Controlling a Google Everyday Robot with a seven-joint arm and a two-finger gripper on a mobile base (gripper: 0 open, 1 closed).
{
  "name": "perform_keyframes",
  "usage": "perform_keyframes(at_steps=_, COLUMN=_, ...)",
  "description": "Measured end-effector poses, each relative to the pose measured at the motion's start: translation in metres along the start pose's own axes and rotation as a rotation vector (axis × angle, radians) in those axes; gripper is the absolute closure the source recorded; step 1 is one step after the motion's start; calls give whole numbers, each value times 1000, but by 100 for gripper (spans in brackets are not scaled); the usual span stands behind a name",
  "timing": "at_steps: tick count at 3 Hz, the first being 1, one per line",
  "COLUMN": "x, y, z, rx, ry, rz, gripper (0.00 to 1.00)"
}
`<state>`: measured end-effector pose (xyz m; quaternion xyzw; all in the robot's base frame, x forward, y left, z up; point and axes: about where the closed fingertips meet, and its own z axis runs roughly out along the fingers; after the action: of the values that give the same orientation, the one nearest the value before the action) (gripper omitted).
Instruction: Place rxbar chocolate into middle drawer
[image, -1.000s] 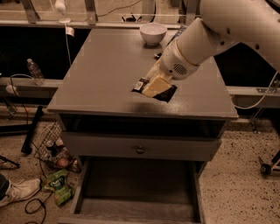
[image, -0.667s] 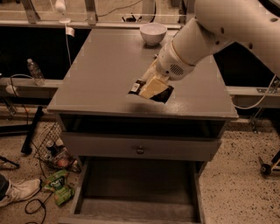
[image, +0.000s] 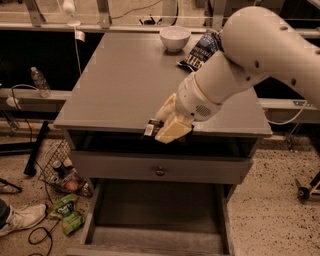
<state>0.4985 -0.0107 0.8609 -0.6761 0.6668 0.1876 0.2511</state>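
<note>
A speckled stone floor runs under a grey wooden cabinet. On the floor to the left lie a crumpled green snack bag (image: 67, 214), a white shoe (image: 21, 220) and a wire basket of cans (image: 62, 170). Nearest the camera, the wide grey middle drawer (image: 155, 206) stands pulled out, its bare floor showing. Above it is a closed grey drawer front with a small round knob (image: 160, 171).

At the front lip of the flat grey worktop (image: 125, 85), the white arm's pale yellow gripper (image: 168, 131) hangs over the edge. Its jaws are closed on the rxbar chocolate (image: 149, 129), a small dark-wrapped bar whose end with a pale label sticks out to the left. The bar is in the air above the open drawer, not in it.

At the back of the worktop sit a white round bowl (image: 175, 37) and a dark blue crinkled chip bag (image: 201, 50), close together. A clear plastic water bottle (image: 40, 82) stands on a ledge to the left.

A second ago the gripper and bar were over the middle of the worktop. They have since come forward to its front edge, and the bowl has not moved.
</note>
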Motion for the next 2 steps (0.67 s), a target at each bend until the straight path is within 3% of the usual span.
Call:
perform_keyframes(at_steps=1, x=24, y=23, z=25, rx=-68, ry=-56, rz=-13, gripper=100)
perform_keyframes(at_steps=2, x=52, y=37, z=49, rx=-101, ry=-135, rz=-3, gripper=100)
